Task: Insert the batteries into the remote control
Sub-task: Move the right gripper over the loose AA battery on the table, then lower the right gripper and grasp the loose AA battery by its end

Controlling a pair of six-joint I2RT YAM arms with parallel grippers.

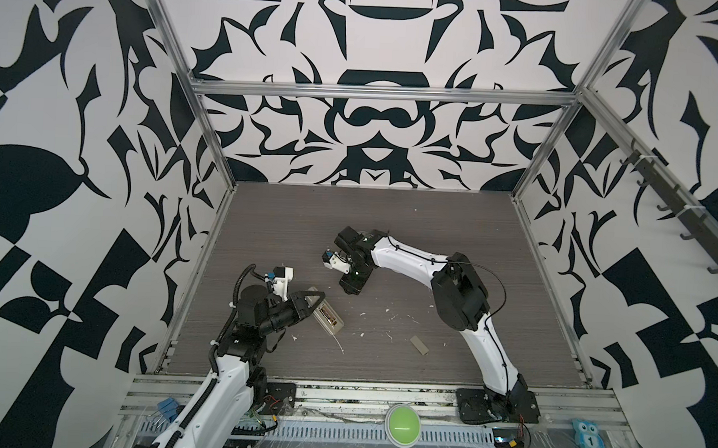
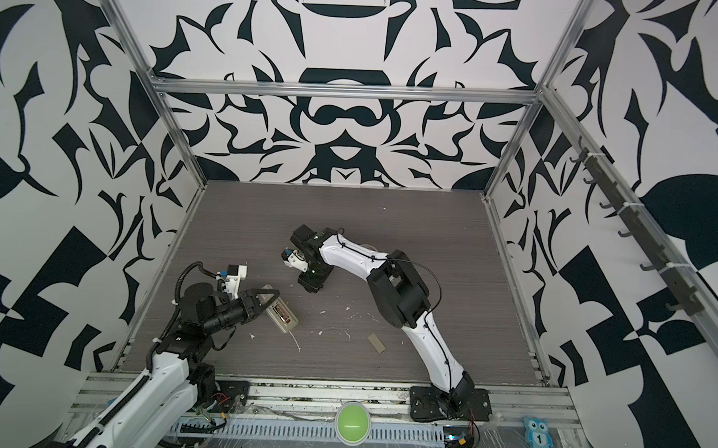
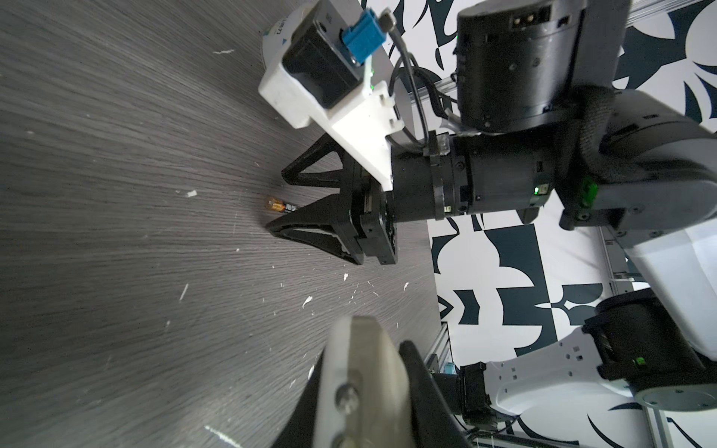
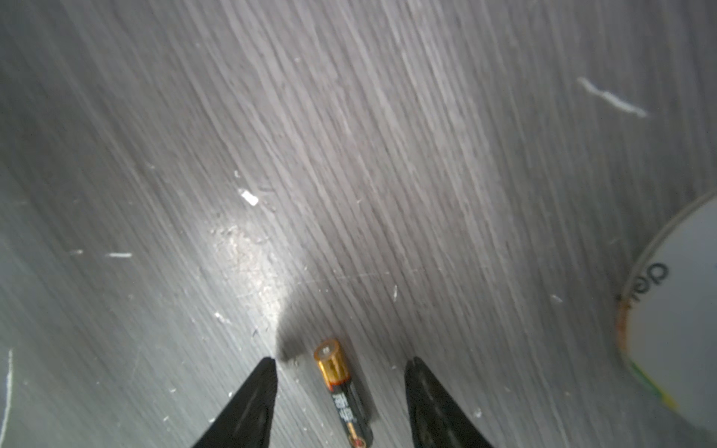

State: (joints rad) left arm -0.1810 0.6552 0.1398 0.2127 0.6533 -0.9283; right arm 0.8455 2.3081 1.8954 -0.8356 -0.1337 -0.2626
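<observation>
Right claw [image 4: 341, 366] open, low over the bench [image 4: 388, 155], tips either side of a loose battery [image 4: 343, 399], gap both sides. Left claw [image 1: 317, 302] clamped on the remote control [image 1: 334, 320], compartment facing up with a second battery [image 1: 327, 314] seated inside. Cover [image 1: 419, 345] lies well apart on the bench.

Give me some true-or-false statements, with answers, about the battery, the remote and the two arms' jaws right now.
The right jaws stand open on either side of the black-and-gold cylindrical battery lying on the grey wood-grain table. True.
The left jaws hold nothing. False: they are shut on the slim white rectangular remote control.
One cell already sits in the remote's open compartment. True.
The small grey rectangular cover is clipped onto the remote. False: it lies loose on the table, apart from it.
</observation>
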